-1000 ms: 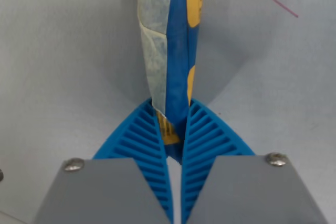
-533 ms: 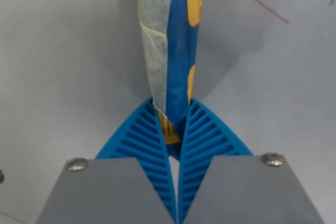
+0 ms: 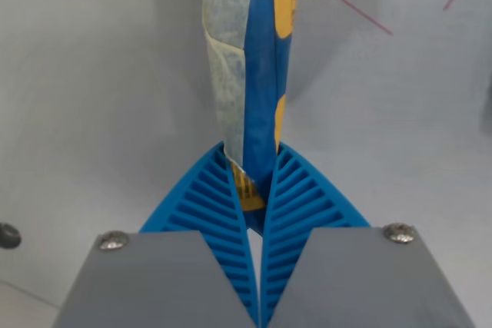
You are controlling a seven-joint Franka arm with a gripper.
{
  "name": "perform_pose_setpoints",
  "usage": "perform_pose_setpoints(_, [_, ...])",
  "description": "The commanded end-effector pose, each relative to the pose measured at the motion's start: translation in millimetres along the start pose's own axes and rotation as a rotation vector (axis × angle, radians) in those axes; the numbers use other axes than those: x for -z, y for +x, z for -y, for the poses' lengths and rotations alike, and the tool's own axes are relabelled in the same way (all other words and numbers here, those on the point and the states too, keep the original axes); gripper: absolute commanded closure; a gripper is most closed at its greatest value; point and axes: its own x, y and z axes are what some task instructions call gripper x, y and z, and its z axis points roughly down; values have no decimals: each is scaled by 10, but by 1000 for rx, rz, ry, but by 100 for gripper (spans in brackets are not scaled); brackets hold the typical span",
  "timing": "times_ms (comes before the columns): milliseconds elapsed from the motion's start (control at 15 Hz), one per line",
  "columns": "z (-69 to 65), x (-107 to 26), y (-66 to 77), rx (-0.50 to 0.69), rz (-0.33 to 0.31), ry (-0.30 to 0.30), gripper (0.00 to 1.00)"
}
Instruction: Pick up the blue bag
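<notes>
The blue bag with yellow patches and a strip of pale tape runs from the top edge of the wrist view down to my gripper. The two blue ribbed fingers are pressed against the bag's lower end from both sides, so the gripper is shut on it. The bag's top is cut off by the frame. Its shadow falls on the grey surface to the wrist view's right, apart from the bag.
A light grey tabletop fills the background. Thin red lines cross it at the upper right. A small dark round fitting sits at the left edge, with a seam line below it.
The background has drawn in toward the wrist view's middle while the bag stays fixed between the fingers, so the camera has moved with the bag. A second red line has come into view.
</notes>
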Motion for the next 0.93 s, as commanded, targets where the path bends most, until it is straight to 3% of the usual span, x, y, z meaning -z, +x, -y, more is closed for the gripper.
perform_pose_setpoints(67, [19,187,-40,19,16,-7,100])
perform_pose_setpoints(933, [18,620,-24,19,16,-7,100])
